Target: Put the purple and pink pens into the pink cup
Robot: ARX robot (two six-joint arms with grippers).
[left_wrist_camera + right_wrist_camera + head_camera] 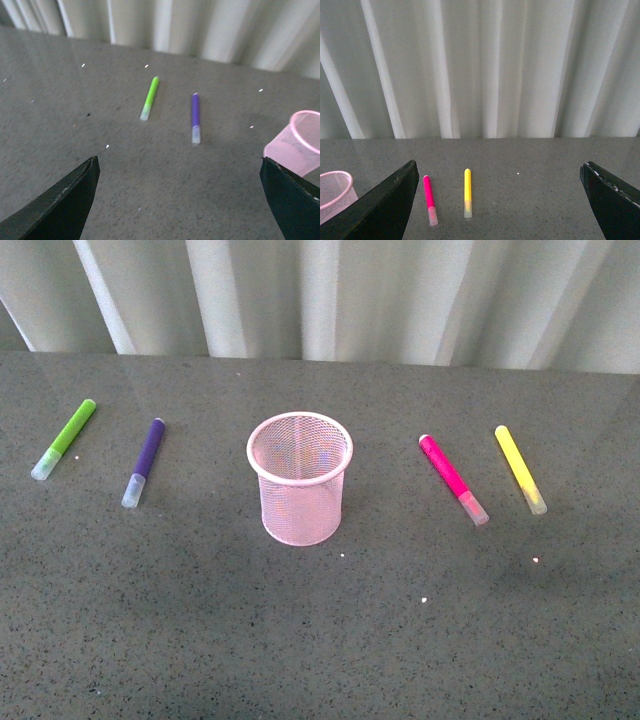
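The pink cup [300,478] stands upright in the middle of the grey table, empty. The purple pen [144,461] lies flat to its left, the pink pen [453,479] flat to its right. Neither arm shows in the front view. My left gripper [180,200] is open and empty, well short of the purple pen [195,117], with the cup [296,142] by one finger [290,197]. My right gripper [500,200] is open and empty, short of the pink pen [429,199]; the cup [335,192] shows at the edge.
A lime-green marker [64,439] lies at the far left, beside the purple pen, and shows in the left wrist view [150,97]. A yellow marker [520,468] lies right of the pink pen and shows in the right wrist view [467,192]. A pale curtain [330,295] hangs behind the table.
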